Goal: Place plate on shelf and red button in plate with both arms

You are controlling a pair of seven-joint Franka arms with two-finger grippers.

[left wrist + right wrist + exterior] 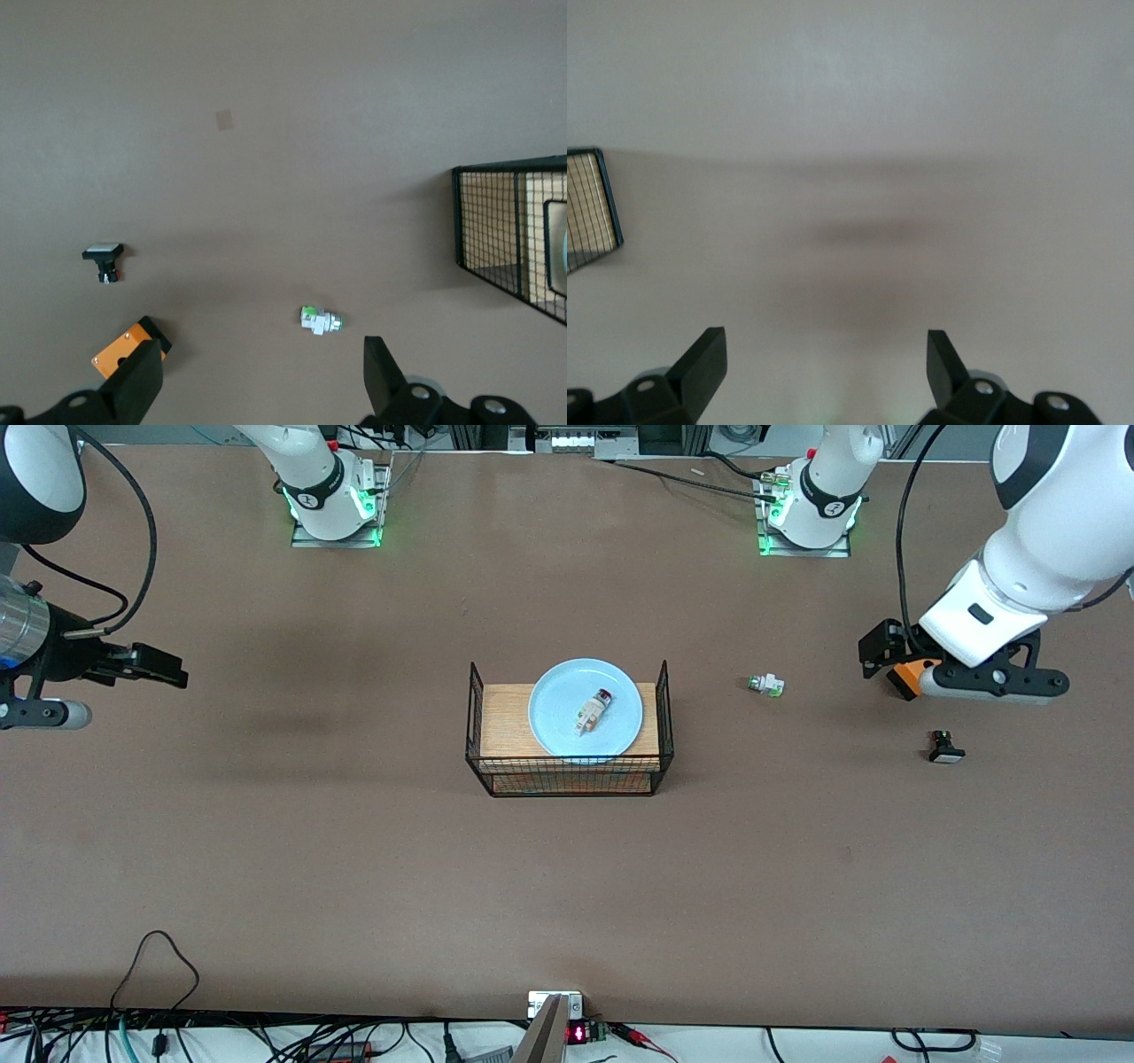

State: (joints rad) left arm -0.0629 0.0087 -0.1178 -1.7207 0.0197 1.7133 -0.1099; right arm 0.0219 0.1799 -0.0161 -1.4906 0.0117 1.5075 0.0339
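The pale blue plate point(554, 708) lies on the wooden board on top of the black wire basket point(567, 778) at the table's middle. The red button point(592, 712), white with a small red cap, lies on the plate. My left gripper point(886, 660) is open and empty, above the table toward the left arm's end; its fingers stand wide apart in the left wrist view point(261, 381). My right gripper point(164, 666) is open and empty, above bare table toward the right arm's end, as the right wrist view point(824, 363) shows.
A white piece with a green and silver end point(766, 685) lies between the basket and my left gripper, also in the left wrist view point(319, 320). A black piece with a white face point(946, 748) lies nearer the front camera. An orange-and-black part point(124, 348) shows beside one left finger.
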